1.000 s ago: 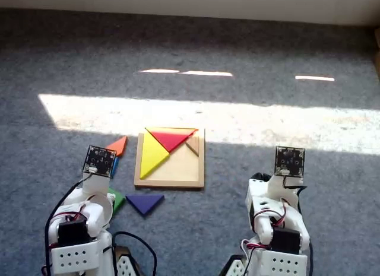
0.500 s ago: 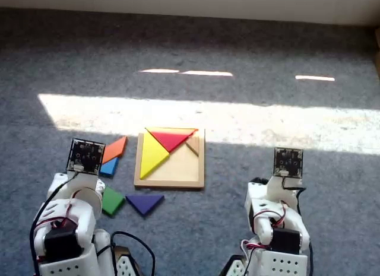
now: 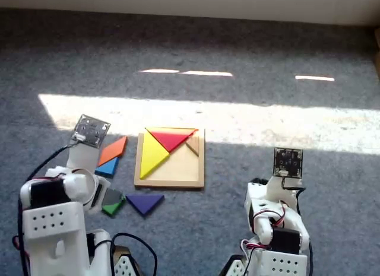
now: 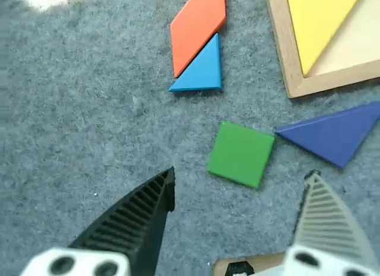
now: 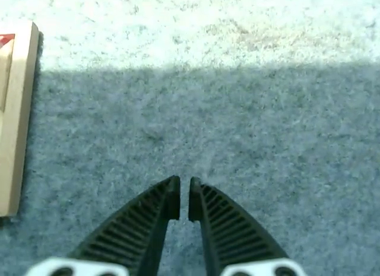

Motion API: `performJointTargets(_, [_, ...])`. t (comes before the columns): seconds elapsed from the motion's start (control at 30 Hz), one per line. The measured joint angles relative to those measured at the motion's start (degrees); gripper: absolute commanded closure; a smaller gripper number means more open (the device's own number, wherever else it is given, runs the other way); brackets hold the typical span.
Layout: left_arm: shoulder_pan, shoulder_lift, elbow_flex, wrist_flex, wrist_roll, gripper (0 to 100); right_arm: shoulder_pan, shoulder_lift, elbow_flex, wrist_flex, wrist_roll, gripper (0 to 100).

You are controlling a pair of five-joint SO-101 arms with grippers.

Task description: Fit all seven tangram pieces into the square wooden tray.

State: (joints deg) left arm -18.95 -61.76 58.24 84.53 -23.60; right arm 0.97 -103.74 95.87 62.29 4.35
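My left gripper is spread wide and holds nothing. The green square lies on the carpet just ahead, between my two fingertips. Just past my pale finger sits the dark blue triangle, close to the square's corner. Farther out the light blue triangle and the orange parallelogram lie touching. The tray is beside them, with the yellow triangle in it. My right gripper is almost closed and empty over carpet, with the tray's edge well off to one side.
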Motion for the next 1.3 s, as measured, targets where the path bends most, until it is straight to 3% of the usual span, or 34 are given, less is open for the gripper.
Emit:
performJointTargets(0.27, [-0.3, 20.5, 0.4, -9.5, -7.7, 62, 0.0, 0.0, 0.0, 0.0, 0.0, 95.7])
performJointTargets(0.43, [-0.4, 30.2, 0.7, -14.7, -8.3, 63, 0.0, 0.0, 0.0, 0.0, 0.0, 95.7])
performJointTargets(0.73, [-0.4, 43.0, 0.7, -22.3, -8.4, 73, 0.0, 0.0, 0.0, 0.0, 0.0, 95.7])
performJointTargets(1.0, [0.6, 44.2, 0.6, -23.0, -8.3, 88, 0.0, 0.0, 0.0, 0.0, 0.0, 95.7])
performJointTargets(1.3, [2.2, 44.2, 0.6, -22.9, -8.3, 92, 0.0, 0.0, 0.0, 0.0, 0.0, 95.7])
